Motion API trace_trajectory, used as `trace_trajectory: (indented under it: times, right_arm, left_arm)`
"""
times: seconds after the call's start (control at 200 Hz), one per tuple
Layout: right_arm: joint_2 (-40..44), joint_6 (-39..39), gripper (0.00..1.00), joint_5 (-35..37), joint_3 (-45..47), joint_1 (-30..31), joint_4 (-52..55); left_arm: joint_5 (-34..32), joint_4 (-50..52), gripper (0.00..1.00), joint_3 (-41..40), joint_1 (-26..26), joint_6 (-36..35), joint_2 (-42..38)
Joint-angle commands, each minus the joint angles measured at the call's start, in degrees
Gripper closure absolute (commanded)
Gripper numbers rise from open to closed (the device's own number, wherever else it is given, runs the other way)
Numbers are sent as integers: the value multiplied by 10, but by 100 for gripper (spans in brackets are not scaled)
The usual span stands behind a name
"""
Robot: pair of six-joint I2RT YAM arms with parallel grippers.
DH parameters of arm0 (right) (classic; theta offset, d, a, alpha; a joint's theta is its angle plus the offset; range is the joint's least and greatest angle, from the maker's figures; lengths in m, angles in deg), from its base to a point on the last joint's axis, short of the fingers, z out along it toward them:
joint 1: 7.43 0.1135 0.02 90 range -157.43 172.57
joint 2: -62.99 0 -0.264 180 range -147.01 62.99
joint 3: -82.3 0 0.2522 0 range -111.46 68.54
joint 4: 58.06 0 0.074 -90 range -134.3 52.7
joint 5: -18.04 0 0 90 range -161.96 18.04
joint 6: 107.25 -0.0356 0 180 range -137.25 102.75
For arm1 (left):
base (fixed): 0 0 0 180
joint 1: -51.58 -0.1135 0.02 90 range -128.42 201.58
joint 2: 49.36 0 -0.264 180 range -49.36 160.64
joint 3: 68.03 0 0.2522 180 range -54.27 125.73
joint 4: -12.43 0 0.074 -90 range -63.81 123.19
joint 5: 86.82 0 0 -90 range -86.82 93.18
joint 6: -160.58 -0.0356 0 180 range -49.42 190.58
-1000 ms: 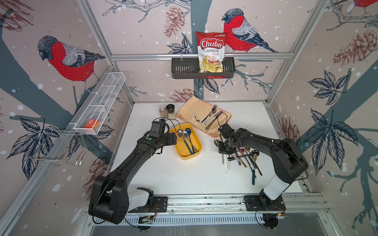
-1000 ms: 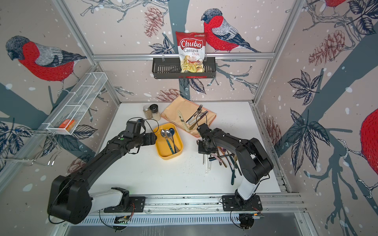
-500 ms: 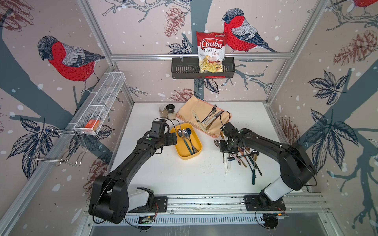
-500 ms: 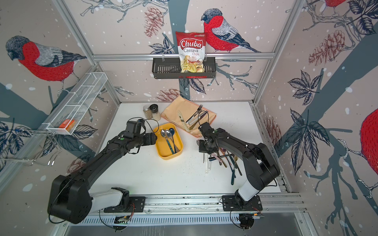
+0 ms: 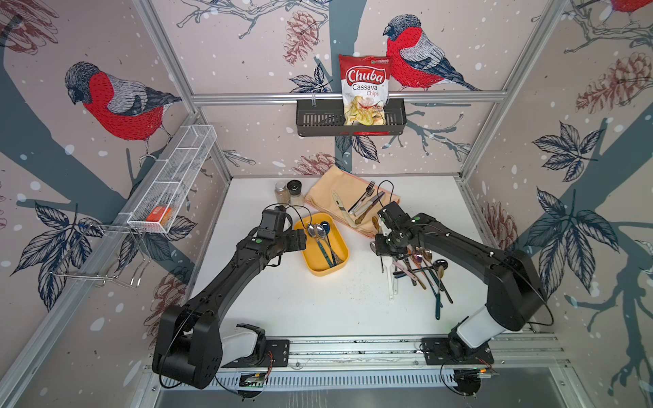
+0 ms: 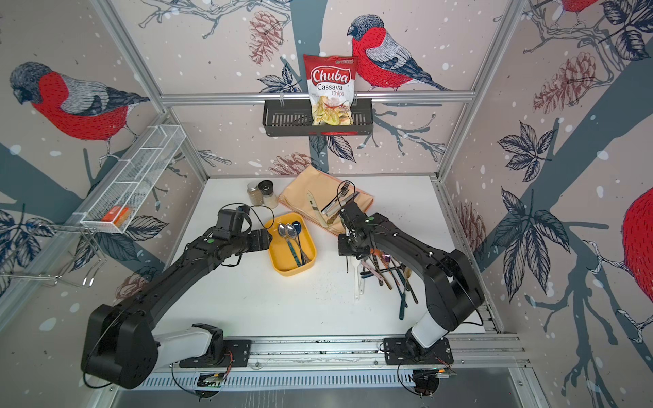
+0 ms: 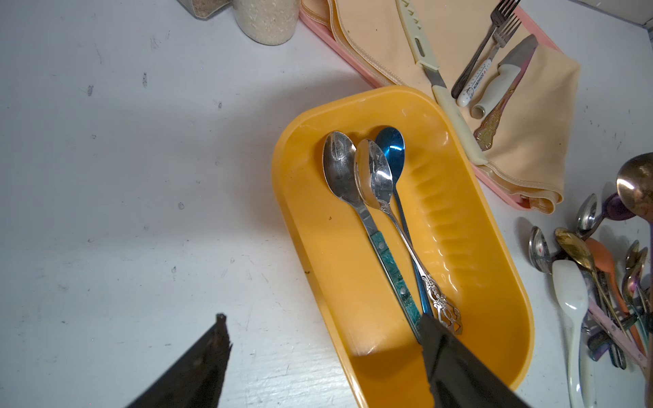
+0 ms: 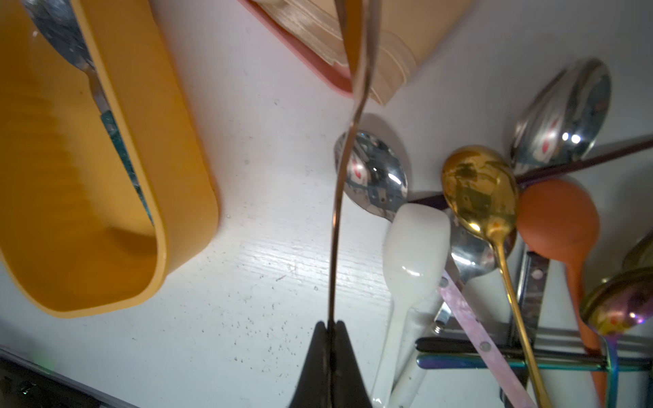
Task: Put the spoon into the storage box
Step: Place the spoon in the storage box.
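Note:
The yellow storage box (image 5: 318,269) lies mid-table and holds three spoons (image 7: 374,176): two silver and one blue. My right gripper (image 5: 378,247) hovers to the right of the box, shut on the thin handle of a coppery spoon (image 8: 338,197). Its bowl (image 5: 375,223) points toward the cloth. The box's end wall (image 8: 183,197) shows beside that spoon in the right wrist view. My left gripper (image 7: 323,319) is open at the box's left end, with one finger (image 7: 434,339) above the spoon handles inside and the other finger (image 7: 219,328) over bare table.
A pile of loose spoons (image 5: 422,268) lies right of my right gripper. A folded cloth (image 5: 339,187) with forks and knives lies behind the box, next to two shakers (image 5: 289,192). A black shelf basket (image 5: 318,122) with a chips bag and a white mesh basket (image 5: 176,180) hang on the walls.
My right gripper, still shut on the spoon, has risen. The left arm has stayed where it was.

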Motion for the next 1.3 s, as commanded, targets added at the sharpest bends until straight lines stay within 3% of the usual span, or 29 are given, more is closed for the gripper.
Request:
trace_trajectory:
  times: [0.0,0.305,0.62,1.296]
  right_arm:
    - [-32,46,98,-18,-55,10,13]
    - [-182,113,97,-79,-255,53,41]
    - [-301,147,97,-142,-386,86,55]
    - [-383,140,94,-241,-377,77,34]
  left_arm:
    - [-27,-15,14,-7,-5,27,-10]
    - [51,-44,14,-54,-78,71,-35]
    - [79,-61,14,-74,-89,89,-41]
    - [78,-52,14,-66,-90,82,-46]
